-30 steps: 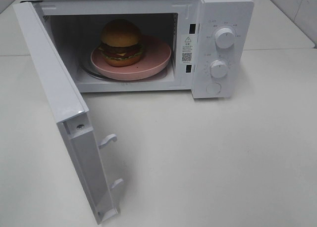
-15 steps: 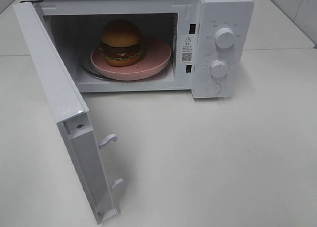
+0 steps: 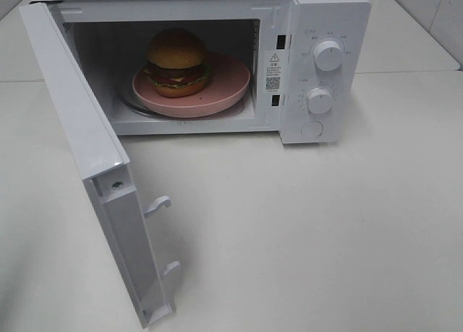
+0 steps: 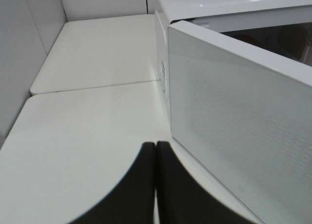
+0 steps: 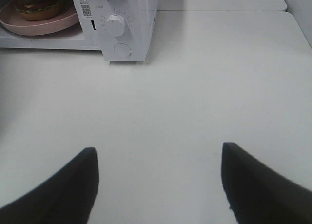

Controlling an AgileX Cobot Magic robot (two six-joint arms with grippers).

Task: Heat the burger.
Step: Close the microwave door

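The burger point(image 3: 176, 63) sits on a pink plate point(image 3: 228, 86) inside the white microwave point(image 3: 325, 14), whose door point(image 3: 87, 151) stands swung wide open toward the front left. The right wrist view also catches the burger point(image 5: 38, 4) and the pink plate point(image 5: 39, 25) in the oven cavity. My right gripper point(image 5: 158, 158) is open over bare table, well in front of the microwave's control panel. My left gripper point(image 4: 155, 153) is shut, fingers pressed together, just outside the open door point(image 4: 234, 136). Neither gripper shows in the exterior high view.
Two white knobs point(image 3: 328, 56) point(image 3: 319, 100) and a round button point(image 3: 312, 129) are on the microwave's right panel. Two latch hooks point(image 3: 158, 204) stick out from the door's edge. White table point(image 3: 325, 231) spreads in front and to the right; a tiled wall stands at the far left.
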